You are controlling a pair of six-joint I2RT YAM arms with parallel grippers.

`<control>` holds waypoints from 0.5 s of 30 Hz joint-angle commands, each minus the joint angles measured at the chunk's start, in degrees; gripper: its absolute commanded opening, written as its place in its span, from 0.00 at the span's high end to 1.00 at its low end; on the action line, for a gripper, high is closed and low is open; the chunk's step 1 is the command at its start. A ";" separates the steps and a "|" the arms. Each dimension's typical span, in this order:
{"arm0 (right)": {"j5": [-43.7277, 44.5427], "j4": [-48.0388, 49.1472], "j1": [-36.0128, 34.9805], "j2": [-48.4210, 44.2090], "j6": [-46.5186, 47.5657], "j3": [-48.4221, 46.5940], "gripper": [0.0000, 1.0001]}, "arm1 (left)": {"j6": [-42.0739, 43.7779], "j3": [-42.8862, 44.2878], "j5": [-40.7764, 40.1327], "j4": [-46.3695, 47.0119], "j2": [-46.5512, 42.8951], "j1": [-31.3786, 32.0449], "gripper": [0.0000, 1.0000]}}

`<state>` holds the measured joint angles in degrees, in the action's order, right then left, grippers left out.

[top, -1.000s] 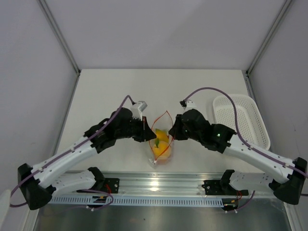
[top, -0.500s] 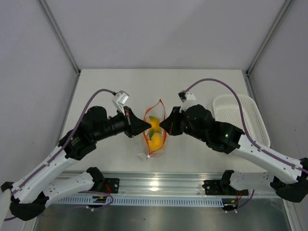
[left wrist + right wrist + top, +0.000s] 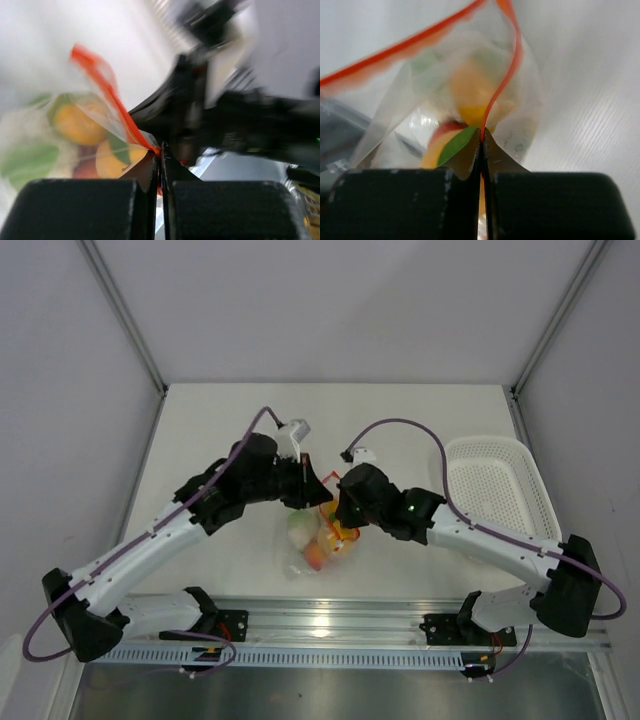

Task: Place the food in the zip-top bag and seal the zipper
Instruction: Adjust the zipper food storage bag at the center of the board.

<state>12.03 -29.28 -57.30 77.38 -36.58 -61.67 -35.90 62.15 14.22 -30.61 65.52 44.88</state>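
Two pairs of jaws pinched tight on zipper [image 3: 107, 88], food [image 3: 320, 548] inside zip-top bag [image 3: 292, 562]

A robot test cell in a lab — bare white bench [image 3: 400, 420] boxed in by grey panels [image 3: 60, 390], arms bolted to an aluminium rail [image 3: 330, 625].

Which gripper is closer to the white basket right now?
Right. The right gripper pinches the zipper of the bag on the side toward the basket, though apart from it; the left gripper pinches the zipper's other side, farther away.
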 commanded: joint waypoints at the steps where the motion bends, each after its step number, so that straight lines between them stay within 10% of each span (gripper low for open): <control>1: 2.56 3.25 -0.18 -5.12 5.63 -7.06 1.00 | 0.13 7.91 0.21 7.47 -5.39 1.08 1.00; 8: -6.72 12.49 5.69 -9.63 5.03 5.58 1.00 | -5.76 -2.82 -4.90 5.49 7.38 -0.06 0.99; 15: -5.88 0.46 9.49 -15.73 9.84 7.79 1.00 | -0.41 11.40 -6.65 4.95 9.11 10.29 0.99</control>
<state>6.98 -25.47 -47.59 68.69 -30.57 -52.14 -38.89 63.37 9.34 -27.29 80.68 49.21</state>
